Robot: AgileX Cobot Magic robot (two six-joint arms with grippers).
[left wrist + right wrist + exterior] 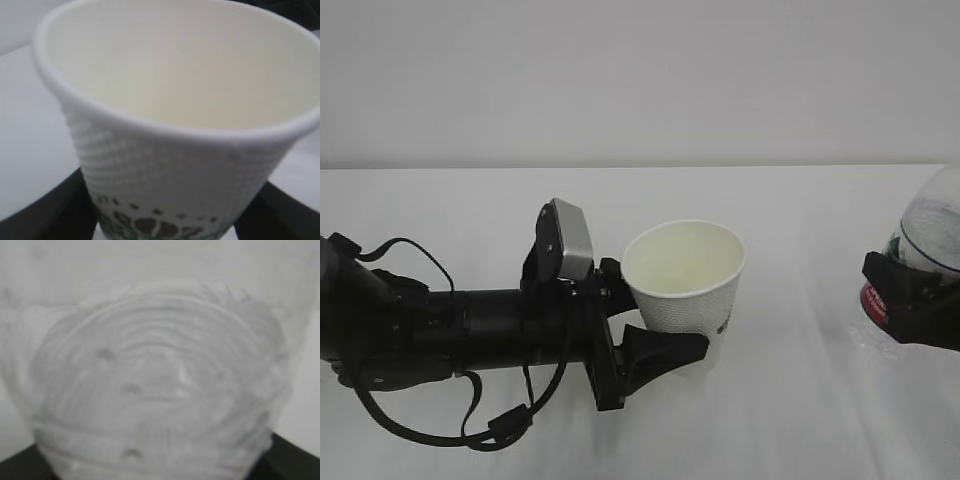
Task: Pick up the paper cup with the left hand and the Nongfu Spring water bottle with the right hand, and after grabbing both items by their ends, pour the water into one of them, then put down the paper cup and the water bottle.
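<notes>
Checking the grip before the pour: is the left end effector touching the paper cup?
Touching. The exterior view shows the left end effector clamping the paper cup low on its wall; the left wrist view shows black fingers against both sides.

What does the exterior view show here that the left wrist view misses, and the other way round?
The exterior view shows the Nongfu Spring water bottle in the right hand at the frame's right edge, plus the left hand and the white table. Only the left wrist view shows the paper cup wall dimples and logo close up. Both show the cup's cream interior.
</notes>
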